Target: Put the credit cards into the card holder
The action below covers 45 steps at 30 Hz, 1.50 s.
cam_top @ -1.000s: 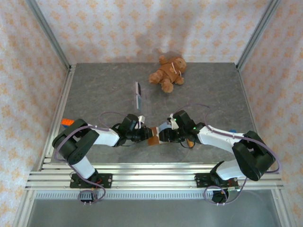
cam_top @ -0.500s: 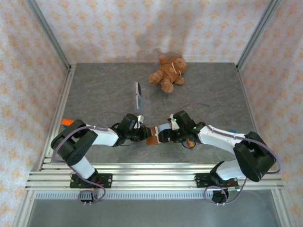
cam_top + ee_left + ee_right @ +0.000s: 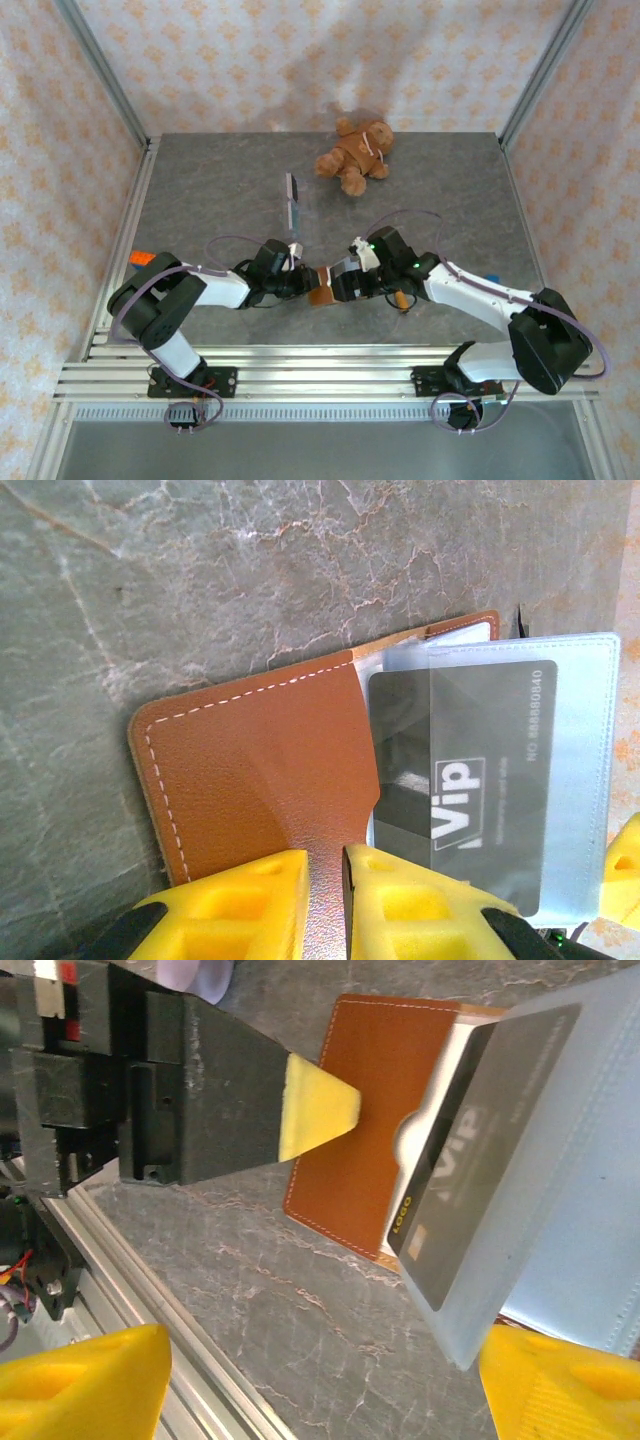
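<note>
The card holder (image 3: 250, 770) lies open on the table (image 3: 200, 580), right in front of your left gripper (image 3: 325, 865), whose fingers are closed narrowly on its brown leather flap. One dark card (image 3: 460, 780), printed "Vip", sits under the pale clear pocket, a little skew, so I judge this one as done. Your right gripper (image 3: 320, 1380) stands wide with nothing in it, at the pocket side. The other credit cards (image 3: 291, 188) wait well beyond the left gripper, towards the teddy bear (image 3: 355, 152).
</note>
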Motion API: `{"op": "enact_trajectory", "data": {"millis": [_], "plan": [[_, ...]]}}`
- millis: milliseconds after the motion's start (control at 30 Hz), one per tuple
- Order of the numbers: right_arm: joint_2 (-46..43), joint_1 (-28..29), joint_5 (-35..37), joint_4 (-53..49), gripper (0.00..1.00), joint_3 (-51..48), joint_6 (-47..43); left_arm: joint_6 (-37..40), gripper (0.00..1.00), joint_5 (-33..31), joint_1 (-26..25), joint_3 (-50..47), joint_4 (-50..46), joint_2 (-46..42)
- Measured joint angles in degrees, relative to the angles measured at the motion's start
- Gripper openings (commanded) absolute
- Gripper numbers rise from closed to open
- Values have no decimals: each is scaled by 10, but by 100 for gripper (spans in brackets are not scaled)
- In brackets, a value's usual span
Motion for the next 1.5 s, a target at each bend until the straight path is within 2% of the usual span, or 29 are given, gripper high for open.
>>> {"op": "enact_trajectory", "data": {"millis": [133,233,433,667,733,967,1233,1267,1400,1500], "plan": [[1,0,2,-3,80,3,0,-2,21,3,1,0,10,5],[1,0,7,-7,76,4,-2,-2,21,6,1,0,22,12],[10,5,-14,15,61,4,5,-7,21,14,1,-2,42,20],[56,38,-42,53,36,17,16,-19,21,17,5,-15,73,24],[59,38,-41,55,32,17,18,-24,23,17,6,-21,85,24],[60,38,-23,54,31,17,17,-38,25,30,18,-35,111,23],[47,38,111,-1,31,18,18,-40,25,30,38,-46,83,-2],[47,38,127,-8,34,18,18,-36,25,28,38,-46,71,-8],[47,38,158,-20,57,18,17,-20,25,22,41,-45,29,-27],[48,45,161,-21,65,19,9,-10,25,20,41,-40,14,-28]]}}
